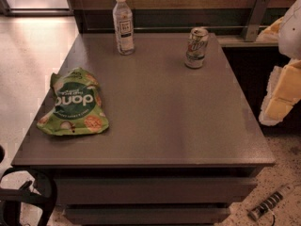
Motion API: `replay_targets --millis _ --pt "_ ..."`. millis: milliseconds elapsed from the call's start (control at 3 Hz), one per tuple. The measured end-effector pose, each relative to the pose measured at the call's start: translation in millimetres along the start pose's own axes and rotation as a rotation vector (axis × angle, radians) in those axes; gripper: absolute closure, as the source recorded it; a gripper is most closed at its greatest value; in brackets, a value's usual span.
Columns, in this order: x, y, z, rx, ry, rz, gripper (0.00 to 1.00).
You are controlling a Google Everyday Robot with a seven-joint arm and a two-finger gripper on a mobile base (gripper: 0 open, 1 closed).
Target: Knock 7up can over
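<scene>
A grey counter (164, 121) seen from above and in front; the can (196, 47) stands upright on it, towards the back and right of centre, silver-white with green and red marks and a shiny rim, nothing touching it. Left of the can and a little farther back stands a clear bottle (123, 24) with a white cap, well apart from it. Far to the can's left and nearer the front lies a crumpled green snack bag (74, 102), flat near the counter's left edge. The end effector (281, 94), pale yellow and white, hangs to the right of the can and lower in the view, beyond the counter's right edge, well apart from the can; it is open. On the floor, far in front of the can and to its right, lies a power strip (271, 202).
</scene>
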State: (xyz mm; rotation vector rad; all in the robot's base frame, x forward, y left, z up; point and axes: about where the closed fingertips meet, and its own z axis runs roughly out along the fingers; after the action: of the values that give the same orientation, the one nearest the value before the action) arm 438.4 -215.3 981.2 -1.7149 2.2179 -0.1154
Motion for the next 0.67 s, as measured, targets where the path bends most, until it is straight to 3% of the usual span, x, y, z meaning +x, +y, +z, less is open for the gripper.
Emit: replay_targets --millis 333,667 --pt "0.0 0.0 0.0 0.000 0.000 0.000 0.00" --pt "8.1 -22.8 -2.0 0.051 -0.012 0.052 0.00"
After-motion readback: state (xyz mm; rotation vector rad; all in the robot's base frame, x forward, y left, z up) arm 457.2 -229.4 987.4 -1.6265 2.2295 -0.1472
